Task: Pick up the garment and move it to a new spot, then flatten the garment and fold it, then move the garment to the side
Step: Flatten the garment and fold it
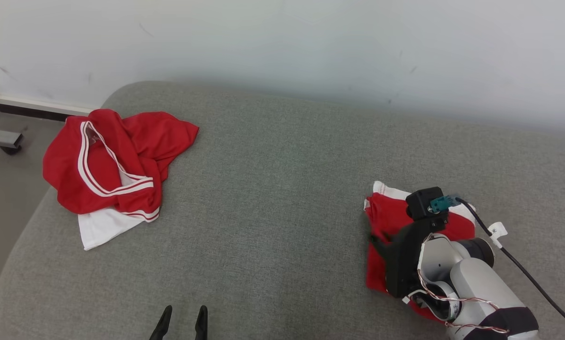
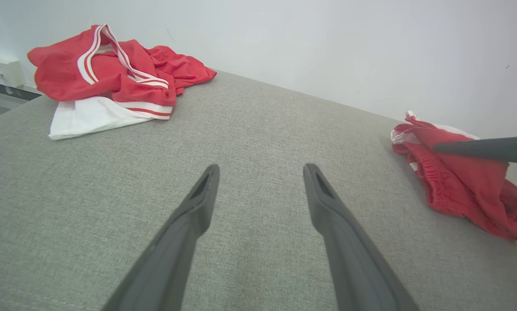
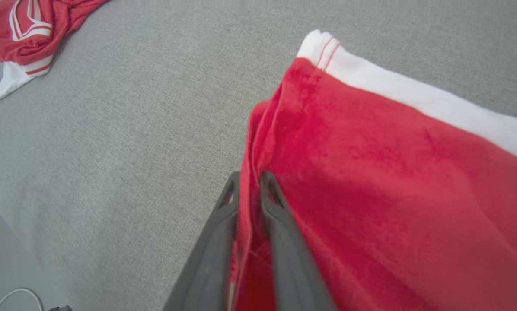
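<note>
Right wrist view: what is your right gripper [image 3: 250, 177] doing?

My two fingers are pressed almost together, pinching a fold of the red garment [image 3: 371, 172] at its edge. Cloth shows in the narrow slot between them.

And where does the garment lie?

On the right side of the grey cushion [image 1: 273, 198], towards the front and partly under my right forearm. It looks folded into a compact packet, with its white band [image 3: 414, 95] along the far edge. It is well apart from the crumpled jersey [image 1: 117, 160] at the far left corner.

How do you expect it to handle?

Light and limp, I'd say, with no stiffness. Held by one layer it would probably sag open and undo the fold. The cushion's weave looks grippy, so I judge dragging would rumple it.

So where would you hold it?

At a folded edge, through every layer at once. The gathered waistband [image 2: 431, 181] looks thicker, so I think it would slip less than the smooth panel. A second hold on the opposite edge would help keep the packet flat.

Is your left gripper [image 1: 178, 314] free for that?

Yes. Its fingers are spread wide, holding nothing, low over bare cushion at the front middle.
</note>
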`<state>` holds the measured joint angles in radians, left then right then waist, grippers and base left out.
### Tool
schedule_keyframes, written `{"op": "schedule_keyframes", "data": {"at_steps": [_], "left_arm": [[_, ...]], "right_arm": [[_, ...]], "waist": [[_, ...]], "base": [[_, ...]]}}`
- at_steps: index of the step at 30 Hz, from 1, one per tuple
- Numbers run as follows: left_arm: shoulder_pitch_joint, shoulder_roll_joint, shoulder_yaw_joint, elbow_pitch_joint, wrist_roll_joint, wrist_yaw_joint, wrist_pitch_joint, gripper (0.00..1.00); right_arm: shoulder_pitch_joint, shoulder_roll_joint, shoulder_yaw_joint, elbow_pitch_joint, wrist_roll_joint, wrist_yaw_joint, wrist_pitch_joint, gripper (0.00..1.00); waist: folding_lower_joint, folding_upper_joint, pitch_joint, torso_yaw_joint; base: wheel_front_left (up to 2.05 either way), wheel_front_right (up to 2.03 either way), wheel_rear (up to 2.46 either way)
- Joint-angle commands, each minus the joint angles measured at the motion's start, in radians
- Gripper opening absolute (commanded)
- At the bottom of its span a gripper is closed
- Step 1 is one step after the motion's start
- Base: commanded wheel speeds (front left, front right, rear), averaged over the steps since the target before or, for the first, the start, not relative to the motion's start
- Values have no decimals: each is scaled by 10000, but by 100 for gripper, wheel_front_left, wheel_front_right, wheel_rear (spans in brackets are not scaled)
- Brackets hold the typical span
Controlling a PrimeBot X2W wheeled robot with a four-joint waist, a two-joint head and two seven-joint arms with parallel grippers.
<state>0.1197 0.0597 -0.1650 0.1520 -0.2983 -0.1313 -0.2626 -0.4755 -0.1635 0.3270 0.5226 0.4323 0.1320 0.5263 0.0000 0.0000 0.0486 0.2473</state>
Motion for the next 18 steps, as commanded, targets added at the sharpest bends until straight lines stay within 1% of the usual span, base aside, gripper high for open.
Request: {"op": "schedule_keyframes", "data": {"at_steps": [1,5,9,14,18], "left_arm": [[85,-19,33,-7,17,13,-32,100],[173,7,78,-46,80,13,-32,100],[248,30,87,-123,114,13,-32,100],[401,50,118,-152,144,13,-32,100],[501,38,141,-188,153,13,-32,100]], "right_arm": [[-147,8,24,1,116,-24,-119,100],[-190,-90,178,-172,431,-24,-564,100],[-160,-526,70,-480,547,-25,-1395,100],[363,-1075,-603,-465,220,-25,-2342,100],[967,-1337,-1275,-356,-125,-25,-2895,100]], "waist": [[0,0,-41,-18],[0,0,-196,-111],[0,0,-369,-236],[0,0,-623,-362],[0,0,-736,-460]], "base": [[0,0,0],[0,0,0],[0,0,0],[0,0,0],[0,0,0]]}}
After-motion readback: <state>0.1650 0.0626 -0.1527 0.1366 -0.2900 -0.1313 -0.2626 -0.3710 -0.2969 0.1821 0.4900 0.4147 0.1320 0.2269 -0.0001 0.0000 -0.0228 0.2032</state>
